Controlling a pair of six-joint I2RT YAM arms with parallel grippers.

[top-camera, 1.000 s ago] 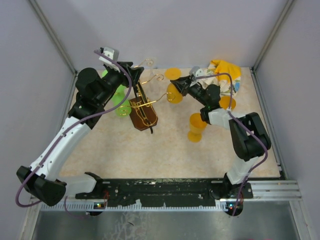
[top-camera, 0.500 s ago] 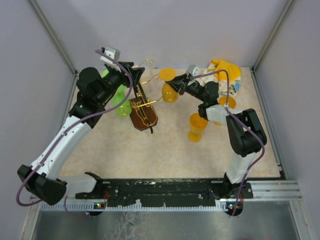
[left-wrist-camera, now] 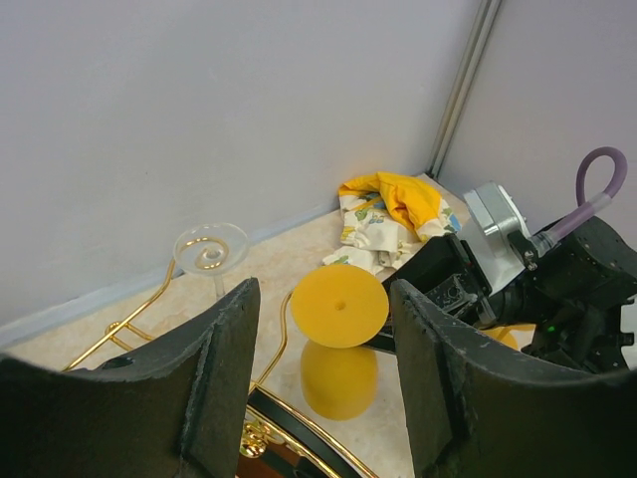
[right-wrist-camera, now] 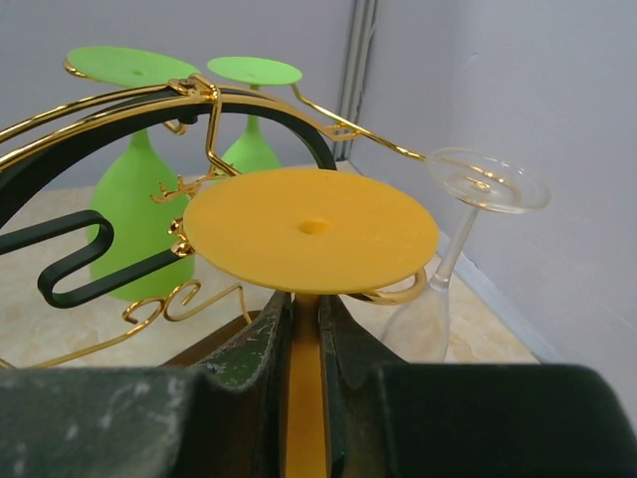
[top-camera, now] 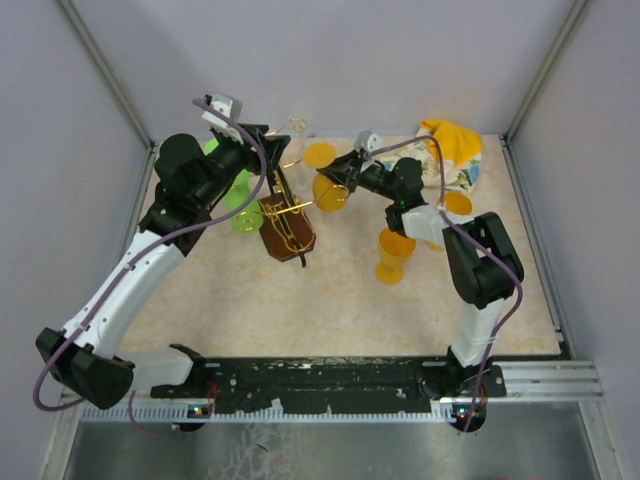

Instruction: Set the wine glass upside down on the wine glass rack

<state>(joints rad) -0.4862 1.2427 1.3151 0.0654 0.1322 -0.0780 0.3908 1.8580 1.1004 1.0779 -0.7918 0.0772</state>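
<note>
Right jaws: narrow, clamped on the stem of the orange wine glass [right-wrist-camera: 311, 229], which we see bowl down and foot uppermost.
Wine glass: held clear of the surface [top-camera: 330, 300], its foot at a curled arm of the wine glass rack [right-wrist-camera: 119, 100]; we cannot tell whether it rests on the wire.
Left jaws: wide apart, with gold rack wire low between them.
Rack: holds two green goblets [right-wrist-camera: 129, 189] and a clear glass [right-wrist-camera: 485, 179], all inverted.
Far right corner: a patterned cloth [top-camera: 450, 140].

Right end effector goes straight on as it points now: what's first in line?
The wine glass rack: its gold arms sit just beyond the foot of the yellow wine glass the right end effector holds. Depth unclear.
</note>
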